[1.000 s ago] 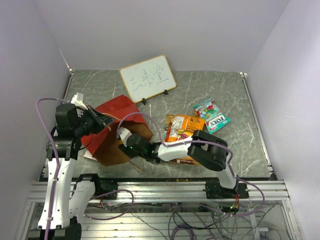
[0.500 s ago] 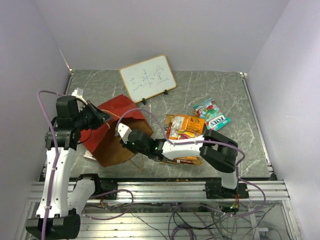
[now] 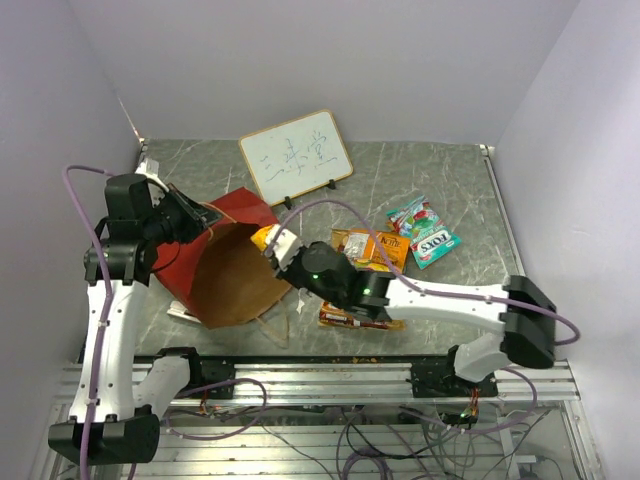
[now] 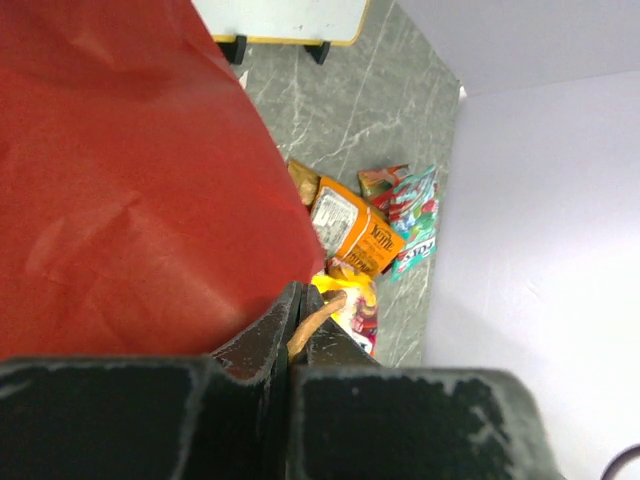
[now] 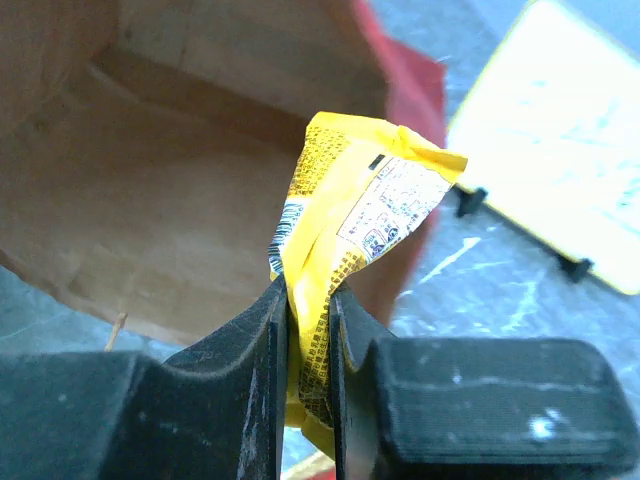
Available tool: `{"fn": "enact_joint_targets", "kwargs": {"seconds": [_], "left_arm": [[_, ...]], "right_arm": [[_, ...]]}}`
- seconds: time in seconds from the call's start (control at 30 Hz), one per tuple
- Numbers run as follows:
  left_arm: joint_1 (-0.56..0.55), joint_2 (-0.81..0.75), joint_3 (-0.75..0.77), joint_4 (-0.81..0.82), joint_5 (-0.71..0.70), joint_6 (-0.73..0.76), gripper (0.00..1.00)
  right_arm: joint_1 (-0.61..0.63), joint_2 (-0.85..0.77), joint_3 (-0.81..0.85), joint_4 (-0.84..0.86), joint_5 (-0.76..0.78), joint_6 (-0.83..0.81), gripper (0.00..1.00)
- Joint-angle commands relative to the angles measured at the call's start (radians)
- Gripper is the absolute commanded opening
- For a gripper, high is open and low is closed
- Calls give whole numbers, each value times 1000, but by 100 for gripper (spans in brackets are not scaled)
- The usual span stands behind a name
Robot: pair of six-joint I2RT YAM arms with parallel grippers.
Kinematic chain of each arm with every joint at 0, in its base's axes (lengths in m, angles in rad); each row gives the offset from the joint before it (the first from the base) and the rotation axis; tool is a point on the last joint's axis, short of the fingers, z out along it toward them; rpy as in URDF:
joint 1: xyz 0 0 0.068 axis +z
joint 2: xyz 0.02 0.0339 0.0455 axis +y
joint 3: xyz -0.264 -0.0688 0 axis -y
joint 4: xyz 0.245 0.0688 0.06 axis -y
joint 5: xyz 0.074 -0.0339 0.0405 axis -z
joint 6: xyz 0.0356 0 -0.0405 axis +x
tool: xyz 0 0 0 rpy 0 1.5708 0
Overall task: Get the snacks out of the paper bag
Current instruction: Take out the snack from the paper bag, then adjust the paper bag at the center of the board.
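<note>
Right fingers [image 5: 255,380] nearly closed, pinching crumpled glossy yellow packet [image 5: 350,215] by one end, long axis pointing straight out from them, at paper bag [image 3: 235,275] mouth. Left fingers [image 4: 262,335] clamp bag handle.

Finding: a packet [image 5: 360,200] sits pinched in the right claw [image 5: 308,300], over the mouth rim of the paper bag [image 3: 235,275], which lies to the claw's left. To its right, loose packets [image 3: 372,250] lie on the table [image 3: 484,257]. The writing board [image 3: 296,155] stands behind it. The left claw [image 4: 303,300] clamps the bag's cord handle.

pale lilac walls [image 3: 300,60], grey marbled table [image 3: 430,170]
</note>
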Motion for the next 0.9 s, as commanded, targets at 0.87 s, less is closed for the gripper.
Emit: {"fn": "enact_joint_targets", "kwargs": {"seconds": [0.87], "left_arm": [[226, 240, 238, -79, -148, -17, 7]], "right_arm": [[-174, -427, -18, -143, 211, 31, 0]]}}
